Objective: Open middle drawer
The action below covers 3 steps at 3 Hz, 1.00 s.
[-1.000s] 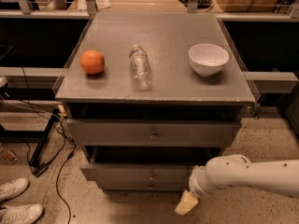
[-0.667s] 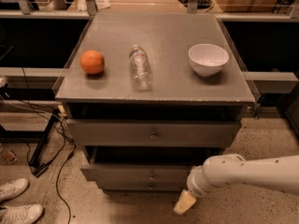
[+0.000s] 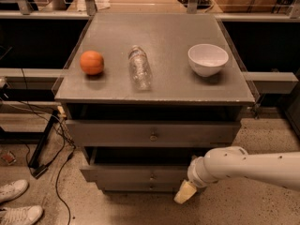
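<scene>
The grey cabinet has three drawer fronts. The middle drawer [image 3: 126,175] is a long low grey front with a small round knob [image 3: 151,176], below the taller top drawer [image 3: 117,134]. A dark gap shows above the middle front. My gripper [image 3: 184,193], cream-tipped at the end of a white arm [image 3: 243,165], hangs low in front of the right end of the middle drawer, to the right of and a little below its knob. It covers the drawer's right end and holds nothing that I can see.
On the cabinet top [image 3: 159,27] lie an orange [image 3: 91,62], a clear plastic bottle on its side [image 3: 139,67] and a white bowl [image 3: 207,59]. Cables [image 3: 56,139] and white shoes [image 3: 16,203] are on the floor at left.
My gripper and arm have shifted slightly left and up, closer to the drawer fronts. Nothing else has moved.
</scene>
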{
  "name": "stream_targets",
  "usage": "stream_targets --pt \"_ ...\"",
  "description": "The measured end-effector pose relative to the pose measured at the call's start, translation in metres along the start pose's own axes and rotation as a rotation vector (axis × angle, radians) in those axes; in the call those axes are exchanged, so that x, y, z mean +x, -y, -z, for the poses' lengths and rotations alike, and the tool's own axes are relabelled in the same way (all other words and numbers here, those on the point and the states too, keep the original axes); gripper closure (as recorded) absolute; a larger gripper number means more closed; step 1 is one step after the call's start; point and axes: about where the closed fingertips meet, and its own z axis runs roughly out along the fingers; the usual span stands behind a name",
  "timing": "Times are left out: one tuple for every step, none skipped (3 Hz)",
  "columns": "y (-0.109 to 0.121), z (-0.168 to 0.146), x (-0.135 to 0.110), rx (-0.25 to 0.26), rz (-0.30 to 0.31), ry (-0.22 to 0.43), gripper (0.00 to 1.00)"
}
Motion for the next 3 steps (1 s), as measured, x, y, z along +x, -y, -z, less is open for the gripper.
stream_targets --pt "-0.002 -0.005 0.000 -0.008 0.006 -0.005 0.00" --pt "-0.013 -0.027 0.007 -0.047 0.024 -0.031 0.00" --pt "-0.015 -0.048 0.007 -0.073 0.036 -0.046 0.00"
